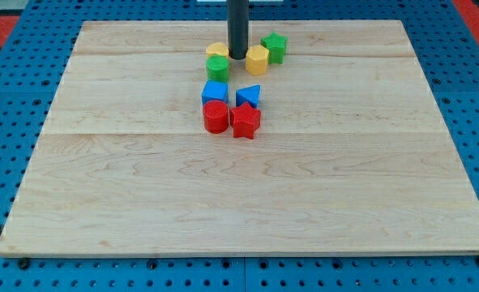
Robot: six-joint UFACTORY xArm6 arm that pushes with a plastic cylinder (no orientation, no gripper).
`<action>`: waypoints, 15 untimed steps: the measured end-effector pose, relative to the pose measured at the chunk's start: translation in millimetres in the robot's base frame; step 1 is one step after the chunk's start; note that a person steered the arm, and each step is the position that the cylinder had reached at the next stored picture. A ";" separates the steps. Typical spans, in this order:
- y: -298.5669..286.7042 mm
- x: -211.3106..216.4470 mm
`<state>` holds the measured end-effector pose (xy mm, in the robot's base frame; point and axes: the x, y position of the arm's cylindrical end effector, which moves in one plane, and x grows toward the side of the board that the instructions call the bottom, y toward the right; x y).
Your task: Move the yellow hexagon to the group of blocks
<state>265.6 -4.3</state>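
The yellow hexagon (257, 59) sits near the view's top centre of the wooden board. My tip (237, 57) stands just left of it, close to its left side. A green star (275, 47) touches the hexagon on its upper right. Left of the tip lie a yellow block (216, 51) and a green cylinder (218, 68) below it. Lower down is a cluster: a blue cube (215, 92), a blue triangle (249, 96), a red cylinder (215, 117) and a red star (245, 121).
The wooden board (247, 203) lies on a blue pegboard (4, 122). All blocks sit in the upper centre of the board.
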 end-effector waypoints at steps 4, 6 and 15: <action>7.0 30.6; 69.6 32.2; 265.4 50.2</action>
<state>315.8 261.0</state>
